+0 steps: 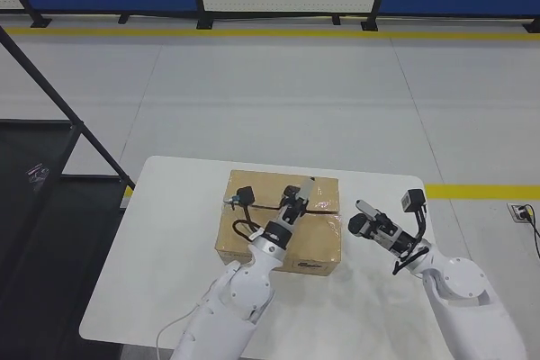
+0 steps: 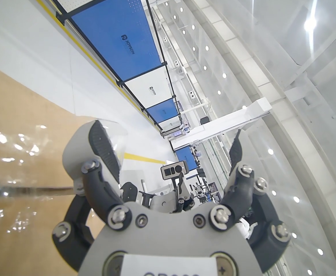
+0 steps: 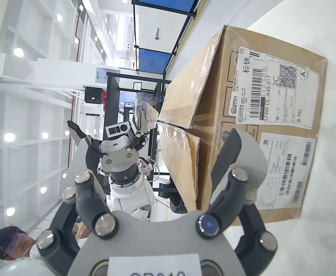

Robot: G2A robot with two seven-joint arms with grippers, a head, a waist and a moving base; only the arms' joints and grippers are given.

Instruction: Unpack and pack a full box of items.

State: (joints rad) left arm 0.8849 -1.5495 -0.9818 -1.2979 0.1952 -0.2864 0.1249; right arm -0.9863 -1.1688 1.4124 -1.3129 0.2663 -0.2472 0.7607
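A brown cardboard box (image 1: 319, 238) with shipping labels on its side (image 3: 271, 93) stands in the middle of the white table (image 1: 180, 270). My left gripper (image 1: 299, 193) hovers open over the box's top seam, and the cardboard (image 2: 27, 116) lies close beside one finger. A piece of clear tape (image 2: 119, 136) clings to that finger, and shiny tape runs along the box top. My right gripper (image 1: 358, 214) is open and empty, level with the box's labelled side and a little off it. From there the left gripper (image 3: 110, 127) shows above the slightly parted top flaps.
A black metal frame (image 1: 36, 90) stands off the table's left side. Bare table surface lies in front of the box and to its left. A yellow floor line (image 1: 486, 191) runs behind the right arm.
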